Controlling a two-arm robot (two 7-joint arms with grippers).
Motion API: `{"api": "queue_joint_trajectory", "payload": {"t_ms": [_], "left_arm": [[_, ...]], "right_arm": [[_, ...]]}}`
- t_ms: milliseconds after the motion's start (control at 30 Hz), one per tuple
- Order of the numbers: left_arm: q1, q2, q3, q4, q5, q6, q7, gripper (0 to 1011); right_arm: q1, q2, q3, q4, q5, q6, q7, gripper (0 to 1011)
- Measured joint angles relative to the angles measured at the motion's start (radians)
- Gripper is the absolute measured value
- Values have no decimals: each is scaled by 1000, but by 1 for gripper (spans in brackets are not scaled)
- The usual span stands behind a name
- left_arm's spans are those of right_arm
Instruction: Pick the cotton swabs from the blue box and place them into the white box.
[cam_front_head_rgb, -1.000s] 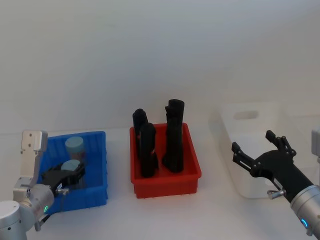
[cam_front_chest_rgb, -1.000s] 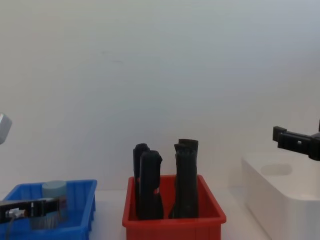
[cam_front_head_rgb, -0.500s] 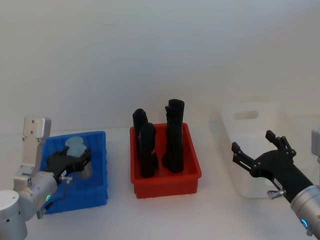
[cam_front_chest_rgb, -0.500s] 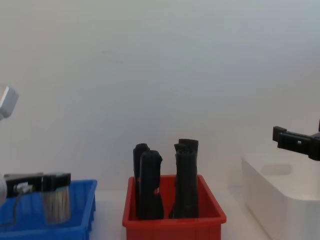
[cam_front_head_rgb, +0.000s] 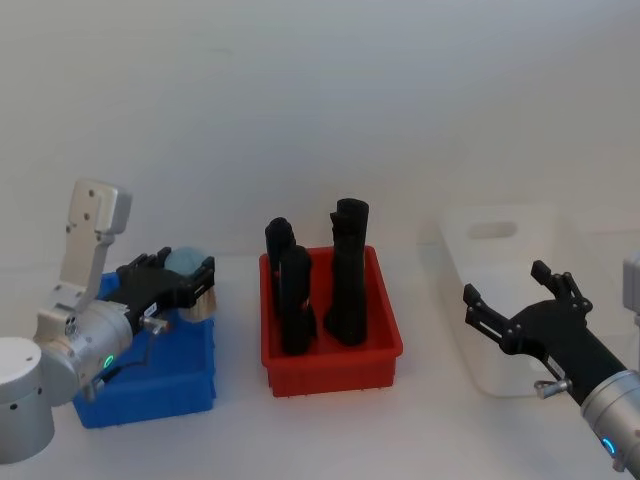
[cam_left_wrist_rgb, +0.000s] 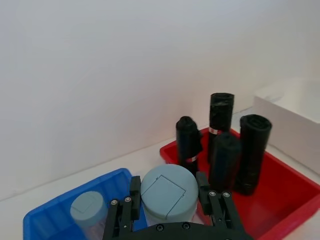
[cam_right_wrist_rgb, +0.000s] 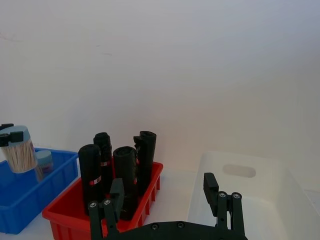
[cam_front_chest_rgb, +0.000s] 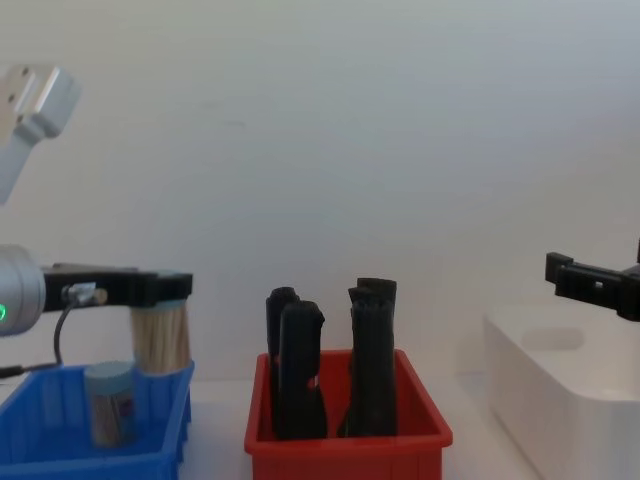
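Observation:
My left gripper is shut on one jar of cotton swabs, a clear jar with a pale blue lid. It hangs above the right end of the blue box, clear of the rim, as the chest view shows with the held jar over the blue box. A second jar of swabs stands upright inside that box. The white box stands at the far right. Beside its near left corner, my right gripper holds still with its fingers open and nothing in them.
A red bin holding several tall black bar-shaped objects stands between the blue box and the white box. The black objects rise well above the red bin's rim. A plain white wall lies behind.
My left gripper has risen with the jar out of the blue box and shifted right toward the red bin. The right arm has not moved.

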Motion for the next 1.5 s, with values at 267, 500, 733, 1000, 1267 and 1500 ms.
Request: {"api": "queue_joint_trajectory", "payload": {"t_ms": [267, 500, 733, 1000, 1267, 1500], "left_arm": [[2, 10, 5, -110, 9, 91, -48, 669], [0, 14, 11, -177, 14, 158, -99, 669], [-7, 16, 18, -228, 11, 202, -150, 669], [-10, 15, 24, -270, 0, 235, -188, 669], [-12, 14, 27, -290, -5, 251, -207, 669], [-13, 13, 28, -300, -8, 259, -216, 669]], "right_arm": [[0, 0, 0, 0, 0, 0, 0, 1001], [0, 0, 0, 0, 0, 0, 0, 1001], [0, 0, 0, 0, 0, 0, 0, 1002], [0, 0, 0, 0, 0, 0, 0, 1002], [0, 0, 0, 0, 0, 0, 0, 1001], [0, 0, 0, 0, 0, 0, 0, 1002]]}}
